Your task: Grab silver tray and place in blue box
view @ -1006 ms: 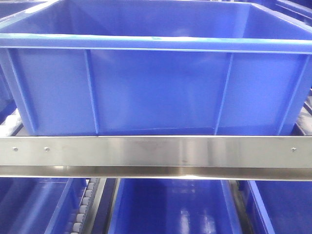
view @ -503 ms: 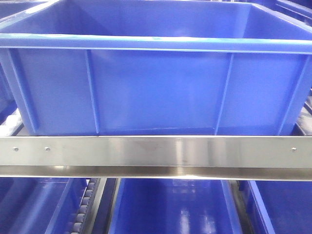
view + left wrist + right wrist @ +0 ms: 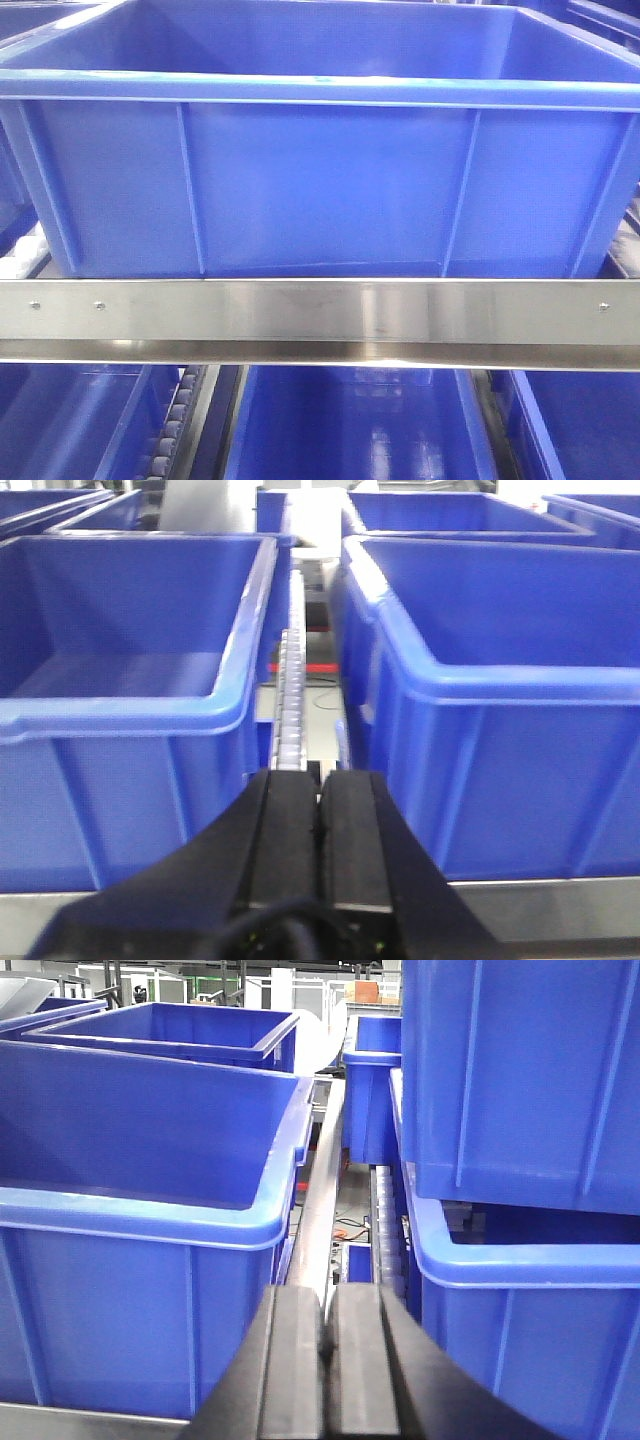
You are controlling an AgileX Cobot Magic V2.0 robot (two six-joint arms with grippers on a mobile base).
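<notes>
The deep ribbed blue plastic box (image 3: pixel 320 180) sits just behind the steel frame bar (image 3: pixel 320 310), open-topped to receive; both the left tool (image 3: pixel 320 790) and right tool (image 3: pixel 327 1335) are closed, empty; the silver tray is out of view.

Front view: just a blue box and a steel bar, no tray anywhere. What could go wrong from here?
1. The silver tray shows in no view, so reaching now would be blind.
2. The steel bar is silver too and might be mistaken for it.
3. Both hands, left and right, are shut and sit close between boxes; swinging could strike a rim.
</notes>
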